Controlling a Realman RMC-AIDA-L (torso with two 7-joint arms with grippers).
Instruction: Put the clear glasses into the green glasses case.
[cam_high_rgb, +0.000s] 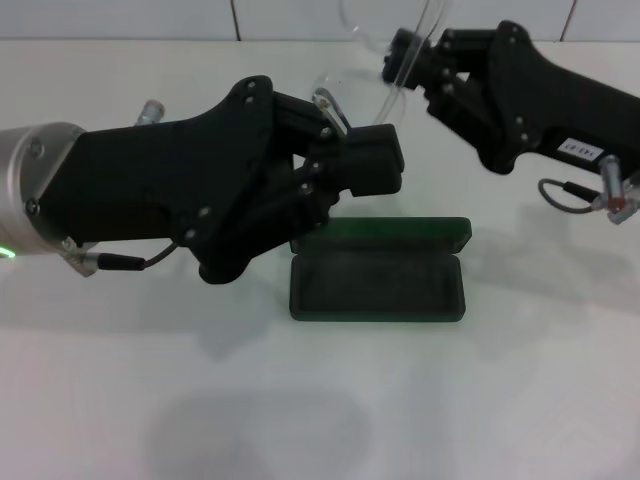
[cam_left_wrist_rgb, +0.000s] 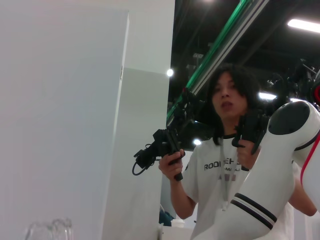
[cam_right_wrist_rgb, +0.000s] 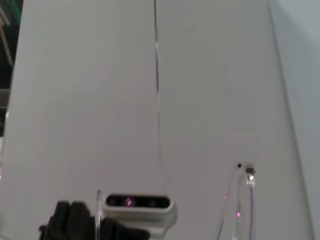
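Your right hand (cam_high_rgb: 400, 52) is raised at the back w/ fingers clamped on the transparent clear-plastic glasses (cam_high_rgb: 385, 50), held up in the air behind the dark green rectangular hard case (cam_high_rgb: 378, 283). That case lies lid-open on the white counter (cam_high_rgb: 320, 400), grey lining up. Your left hand (cam_high_rgb: 375, 160) hovers over the case's left end; it's closed on the glasses too.

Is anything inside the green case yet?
No. The green case lies open on the table, its dark lining bare. Both grippers, left and right, hold the clear glasses above it. The left gripper hides the lid's left end.
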